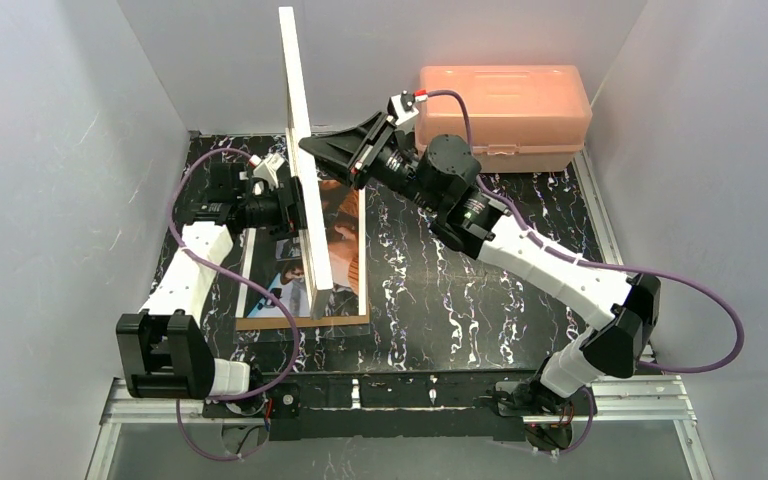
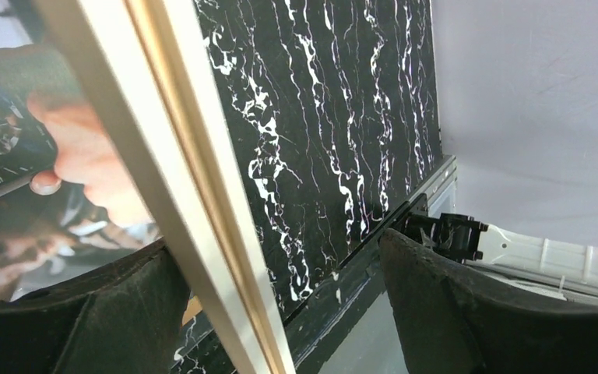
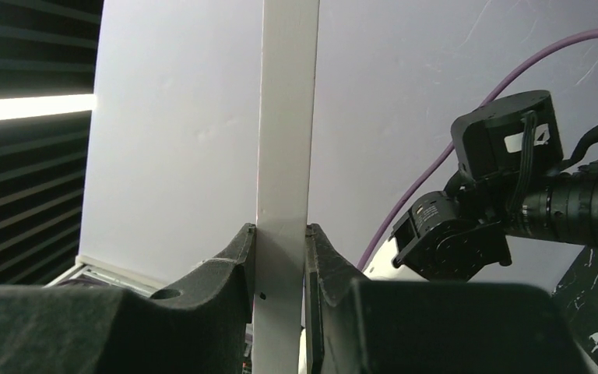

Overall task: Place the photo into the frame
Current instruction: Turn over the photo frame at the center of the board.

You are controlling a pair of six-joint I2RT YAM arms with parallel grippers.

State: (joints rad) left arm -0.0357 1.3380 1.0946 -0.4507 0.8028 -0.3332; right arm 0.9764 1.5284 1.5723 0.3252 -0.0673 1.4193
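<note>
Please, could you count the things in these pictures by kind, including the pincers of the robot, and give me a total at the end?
Frame: 1
Photo: 1
Brown board: 1
Orange plastic box: 1
Pincers: 2, the left pincer and the right pincer
Total: 6

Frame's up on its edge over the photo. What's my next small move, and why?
Probably close the left pincer on the frame: its fingers straddle the rail, open, while only the right pincer clamps the frame, standing on edge over the photo. A second grip should steady lowering.
</note>
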